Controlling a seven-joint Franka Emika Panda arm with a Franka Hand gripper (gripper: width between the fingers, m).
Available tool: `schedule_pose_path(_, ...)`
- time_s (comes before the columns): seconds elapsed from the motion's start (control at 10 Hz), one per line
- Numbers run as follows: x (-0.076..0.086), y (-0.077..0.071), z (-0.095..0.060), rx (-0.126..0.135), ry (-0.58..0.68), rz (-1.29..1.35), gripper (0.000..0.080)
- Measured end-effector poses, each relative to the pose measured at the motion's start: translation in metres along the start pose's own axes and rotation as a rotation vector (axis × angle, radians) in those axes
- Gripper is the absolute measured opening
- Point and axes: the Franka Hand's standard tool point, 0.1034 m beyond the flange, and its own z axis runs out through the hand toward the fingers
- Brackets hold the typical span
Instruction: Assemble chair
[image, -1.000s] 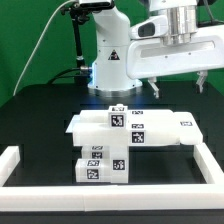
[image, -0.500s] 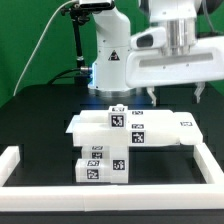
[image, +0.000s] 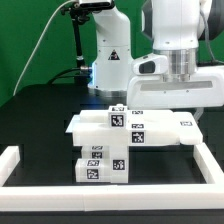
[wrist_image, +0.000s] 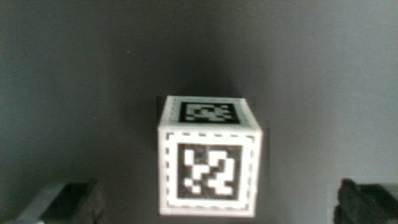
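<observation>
The chunky matte-white plastic chair (image: 125, 140), tagged with black-and-white squares, sits on the black bench (image: 40, 115), near the low white border rail (image: 20, 158) along the bench's near edge. A tagged white block (wrist_image: 210, 150) tops it, at the far side. The robot's hand (wrist_image: 210, 200) hangs above another tagged block on the bench, its two dark fingers (wrist_image: 63, 200) spread wide, one on each side of the block, touching nothing. The glossy white arm (image: 175, 40) rises on the exterior view's right.
</observation>
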Motion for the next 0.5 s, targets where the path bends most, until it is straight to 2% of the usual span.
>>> schedule_pose_path(0.3, 0.003, 0.008, 0.019, -0.028, 0.088, -0.013, 0.0649)
schedule_pose_path(0.4, 0.001, 0.008, 0.020, -0.029, 0.082, -0.014, 0.0649)
schedule_pose_path(0.5, 0.002, 0.008, 0.020, -0.029, 0.082, -0.013, 0.0559)
